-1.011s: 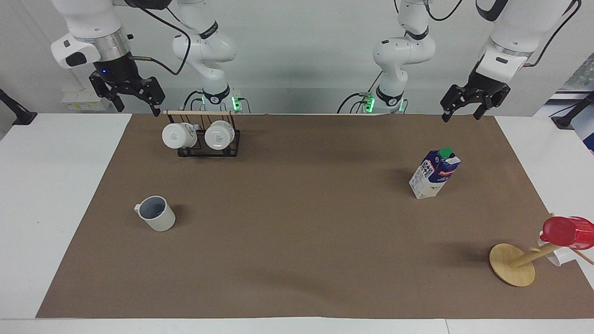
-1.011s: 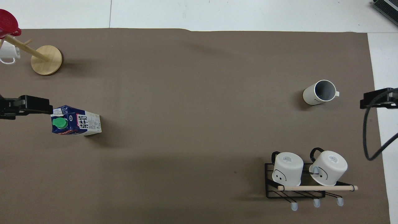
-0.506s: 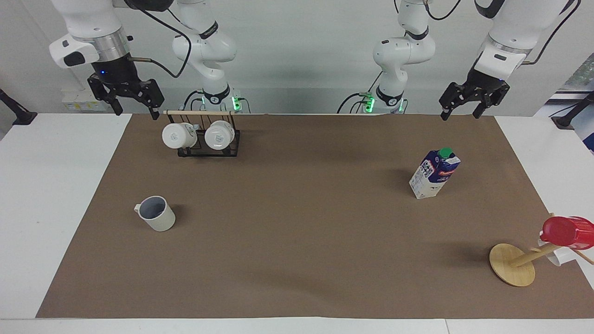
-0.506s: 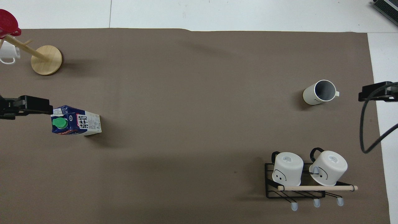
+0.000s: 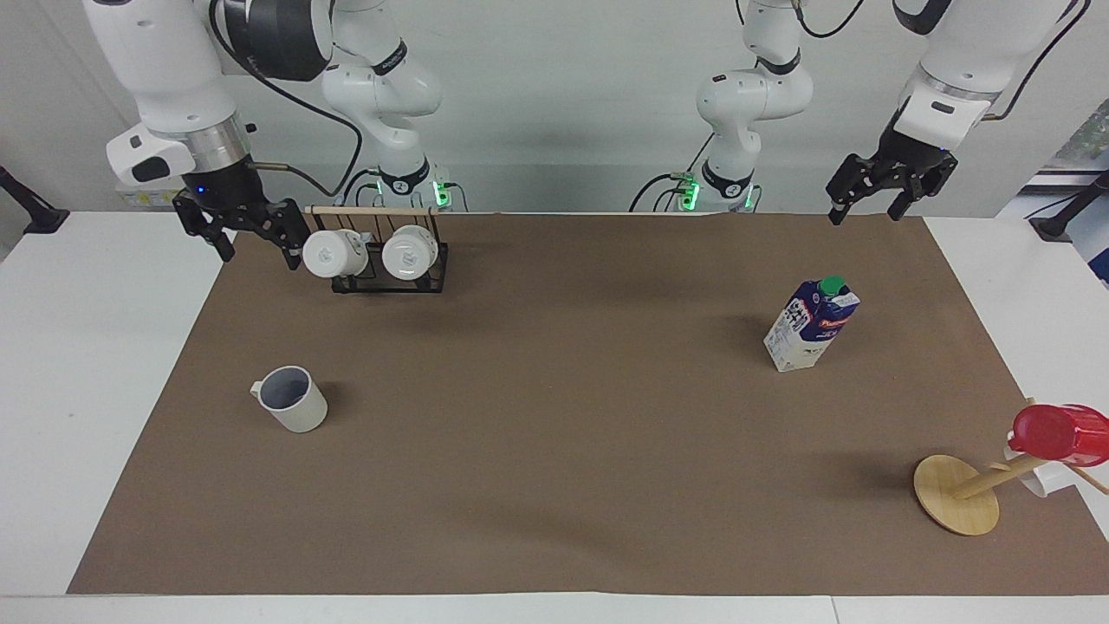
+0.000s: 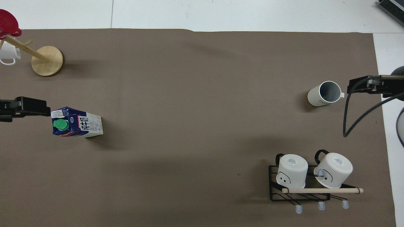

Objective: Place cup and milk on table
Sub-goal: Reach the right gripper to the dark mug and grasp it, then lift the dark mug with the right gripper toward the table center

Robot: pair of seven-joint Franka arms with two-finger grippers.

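Surface: white counter (image 5: 104,364) with a large brown paper sheet (image 5: 554,451) across its middle.
Cup: pale grey-beige cup (image 5: 293,399) with a blue-grey inside stands upright on the paper toward the right arm's end, handle toward that end; small dark print on its wall is too small to read.
Milk: dark blue and white milk carton (image 5: 811,325) stands upright on the paper toward the left arm's end, green screw cap on top, red label band with unreadable white lettering; large black characters on its white side show in the overhead view.
Left end effector (image 5: 890,185): in the air over the paper's edge nearest the robots, fingers apart, empty, close to the carton.
Right end effector (image 5: 246,231): raised over the paper's edge at its own end, near the pale cup, fingers spread, holding nothing.
Mug rack (image 5: 388,269): black wire, wooden rod on top, two white mugs (image 5: 372,253) lying in it; printed face marks on the mugs.
Mug tree: round wooden disc (image 5: 956,494) with a leaning peg that carries a glossy red cup (image 5: 1059,433).
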